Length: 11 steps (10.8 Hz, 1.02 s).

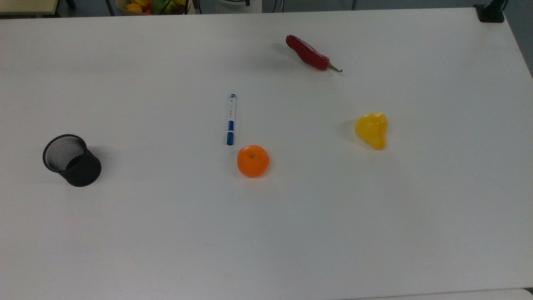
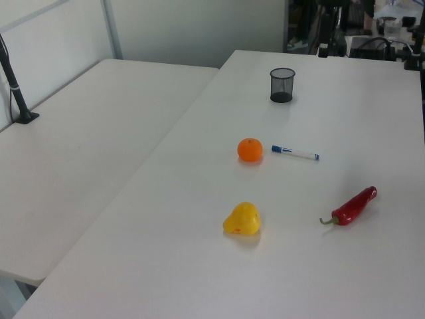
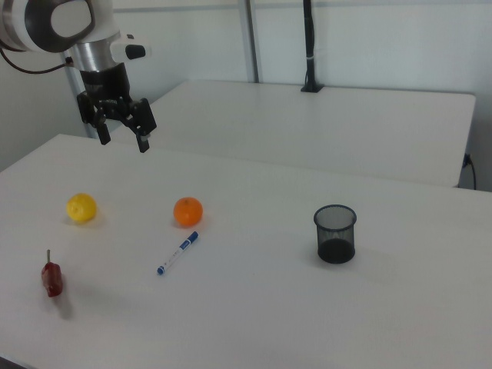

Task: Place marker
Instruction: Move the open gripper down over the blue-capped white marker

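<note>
one marker (image 1: 231,119) flat on white table (image 1: 374,216), blue cap end just beside orange (image 1: 252,161), probably not touching. black mesh cup (image 1: 71,160) well apart at top view's left. gripper (image 3: 123,137) hangs above table, fingers spread, empty.

A fat white arm w/ a round grey end cap is seen in the right view. A black gripper (image 3: 122,139) w/ two black fingers is fixed below a silver wrist.
</note>
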Motion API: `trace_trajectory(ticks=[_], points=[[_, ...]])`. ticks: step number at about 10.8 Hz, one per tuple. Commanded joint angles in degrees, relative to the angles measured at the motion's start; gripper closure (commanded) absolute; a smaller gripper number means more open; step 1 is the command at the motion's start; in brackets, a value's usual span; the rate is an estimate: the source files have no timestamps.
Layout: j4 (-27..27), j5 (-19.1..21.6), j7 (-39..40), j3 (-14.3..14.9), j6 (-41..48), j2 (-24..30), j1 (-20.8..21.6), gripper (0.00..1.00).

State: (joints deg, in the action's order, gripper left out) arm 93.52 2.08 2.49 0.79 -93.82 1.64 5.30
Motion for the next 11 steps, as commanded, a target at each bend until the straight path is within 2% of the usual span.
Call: trace_trajectory(ticks=[1,8,11], points=[[1.93,0.38,1.56,-0.45,0.31,1.70,-0.56,0.00],[2.28,0.38,1.56,-0.44,-0.05,1.17,-0.29,0.00],[4.65,0.20,2.43,-0.53,-1.18,1.17,-0.12,0.00]])
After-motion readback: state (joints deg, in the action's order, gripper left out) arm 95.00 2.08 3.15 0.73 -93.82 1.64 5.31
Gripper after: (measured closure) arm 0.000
